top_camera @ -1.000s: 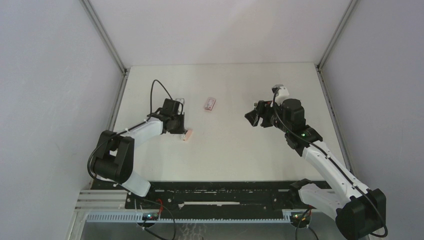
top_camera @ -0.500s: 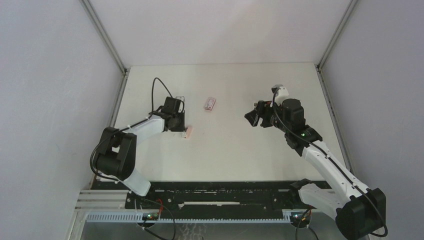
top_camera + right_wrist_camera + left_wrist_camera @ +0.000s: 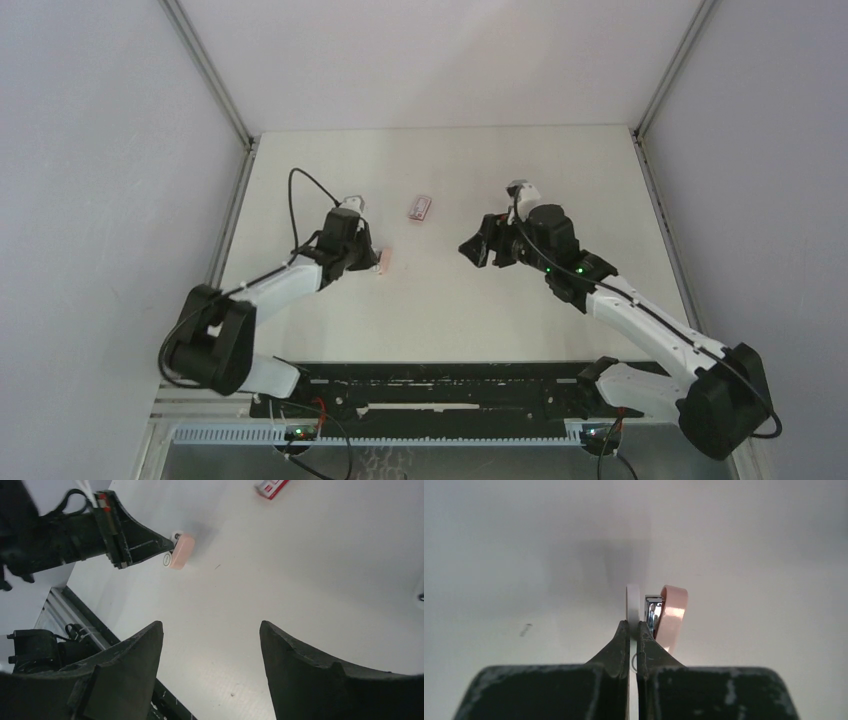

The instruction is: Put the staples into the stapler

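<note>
My left gripper is shut on the white base of a small pink-and-white stapler. Its metal magazine and pink top stand just right of the jaws. The right wrist view also shows the stapler at the tip of the left gripper. The pink-red staple carton lies on the table further back, also in the right wrist view. No loose staple strips show. My right gripper is open and empty, above the table right of the stapler.
The white table is walled by grey panels left, right and back. A metal rail runs along its left edge. A black rail with wiring lies at the near edge.
My left gripper has risen a little with the stapler in it. My right arm has moved left toward the stapler, still open.
</note>
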Motion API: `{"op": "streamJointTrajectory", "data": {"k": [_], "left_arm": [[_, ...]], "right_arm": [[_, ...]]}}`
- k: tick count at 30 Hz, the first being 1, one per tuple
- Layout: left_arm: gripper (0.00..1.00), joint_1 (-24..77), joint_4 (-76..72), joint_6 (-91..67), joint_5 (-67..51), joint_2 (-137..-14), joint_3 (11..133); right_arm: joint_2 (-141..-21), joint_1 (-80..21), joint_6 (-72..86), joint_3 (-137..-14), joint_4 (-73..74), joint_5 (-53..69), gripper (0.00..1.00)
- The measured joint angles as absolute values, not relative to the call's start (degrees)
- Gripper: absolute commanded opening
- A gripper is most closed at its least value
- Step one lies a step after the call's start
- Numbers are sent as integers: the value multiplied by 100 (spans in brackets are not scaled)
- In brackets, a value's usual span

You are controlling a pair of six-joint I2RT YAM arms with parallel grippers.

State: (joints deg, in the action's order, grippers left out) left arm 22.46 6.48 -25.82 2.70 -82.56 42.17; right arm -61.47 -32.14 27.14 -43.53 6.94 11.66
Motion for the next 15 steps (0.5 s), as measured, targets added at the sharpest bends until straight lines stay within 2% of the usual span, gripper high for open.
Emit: {"op": "streamJointTrajectory", "data": {"k": [7,15], "left_arm": [[0,3242,-419,-3096,460,-6646,3610],[0,3804,-893,-3382,613,-6034,3323]], "right_arm": [[-6838,-3590,3157,-4351,-49,1616,75],[-7159,-3706,3376,-4359,-825,2228,75]]}}
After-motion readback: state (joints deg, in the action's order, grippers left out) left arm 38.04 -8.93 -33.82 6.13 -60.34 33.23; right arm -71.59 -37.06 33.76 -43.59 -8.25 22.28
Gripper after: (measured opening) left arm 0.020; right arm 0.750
